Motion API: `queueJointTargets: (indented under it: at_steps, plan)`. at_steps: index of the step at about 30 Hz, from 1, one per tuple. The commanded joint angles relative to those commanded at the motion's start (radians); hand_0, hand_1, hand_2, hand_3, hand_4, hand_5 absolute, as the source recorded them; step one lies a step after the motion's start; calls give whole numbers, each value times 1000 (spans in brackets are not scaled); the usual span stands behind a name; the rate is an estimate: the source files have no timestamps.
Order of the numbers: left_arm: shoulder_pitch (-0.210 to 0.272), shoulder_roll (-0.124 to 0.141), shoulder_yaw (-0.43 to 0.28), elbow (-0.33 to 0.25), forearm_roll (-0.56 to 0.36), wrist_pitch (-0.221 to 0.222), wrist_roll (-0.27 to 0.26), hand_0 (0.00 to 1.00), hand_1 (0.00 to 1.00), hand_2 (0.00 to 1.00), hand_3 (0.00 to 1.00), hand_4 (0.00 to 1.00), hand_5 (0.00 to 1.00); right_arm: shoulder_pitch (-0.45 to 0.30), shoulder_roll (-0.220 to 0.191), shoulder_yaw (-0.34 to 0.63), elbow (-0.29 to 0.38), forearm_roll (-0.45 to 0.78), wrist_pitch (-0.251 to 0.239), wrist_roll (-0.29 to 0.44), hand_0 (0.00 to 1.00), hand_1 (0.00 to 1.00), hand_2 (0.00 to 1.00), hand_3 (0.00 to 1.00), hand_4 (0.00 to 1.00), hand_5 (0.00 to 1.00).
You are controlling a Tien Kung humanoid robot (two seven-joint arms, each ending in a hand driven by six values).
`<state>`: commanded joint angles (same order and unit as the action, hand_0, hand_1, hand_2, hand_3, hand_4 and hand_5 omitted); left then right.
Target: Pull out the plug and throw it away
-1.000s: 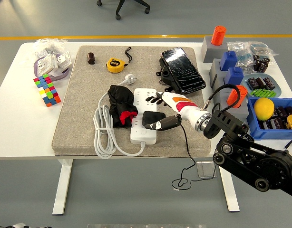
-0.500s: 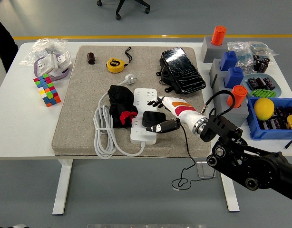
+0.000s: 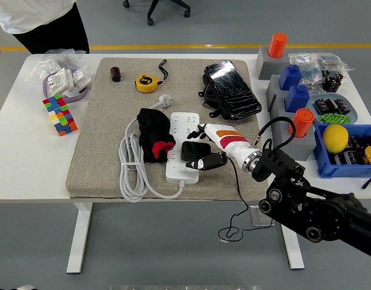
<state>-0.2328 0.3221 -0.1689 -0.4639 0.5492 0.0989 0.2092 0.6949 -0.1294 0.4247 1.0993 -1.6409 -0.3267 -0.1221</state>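
A black plug [image 3: 187, 151] sits in the white power strip [image 3: 184, 122] on the grey mat [image 3: 107, 130]. My right hand [image 3: 192, 148], white with orange stripes, reaches in from the right. Its fingers [image 3: 194, 134] lie over the plug's far side and its thumb [image 3: 205, 162] lies along the near side, but it is not yet shut on the plug. The plug's thin black cord [image 3: 235, 181] runs off the table's near edge. My left arm is out of view.
A black and red cloth [image 3: 153, 132] and the coiled white cable [image 3: 132, 170] lie left of the strip. Behind are a yellow tape measure [image 3: 145, 82] and a black phone [image 3: 232, 89]. A blue bin [image 3: 348, 167] stands right. A person [image 3: 40, 18] stands at the far left corner.
My right hand's fingers have drawn in around the plug and the forearm has shifted slightly left. A person has stepped into view at the top left.
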Motion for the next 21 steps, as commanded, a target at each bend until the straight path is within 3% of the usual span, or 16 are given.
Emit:
queueJointTargets:
  at_steps: [3,4,9,10,21]
  plan:
    - [1,-1,0,0,0,0,0,549,688,716,723,941,538,-3,1,2,-3,1,-17,7,577,644,656,617,998,282]
    - [1,-1,0,0,0,0,0,548,688,717,724,941,536,-4,2,2,-4,-1,-23,8,516,611,602,552,998,218]
    - [0,-2,3,0,0,-1,0,548,688,717,724,941,536,-1,5,2,-14,-9,-31,7,516,611,602,552,998,218]
    - [-1,-1,3,0,1,0,0,550,688,717,724,941,537,0,6,1,-15,-11,-30,5,502,583,559,527,998,127]
    - [-1,-1,5,-1,2,0,0,549,688,717,724,941,538,10,19,-18,-54,-17,-32,4,493,571,553,527,998,114]
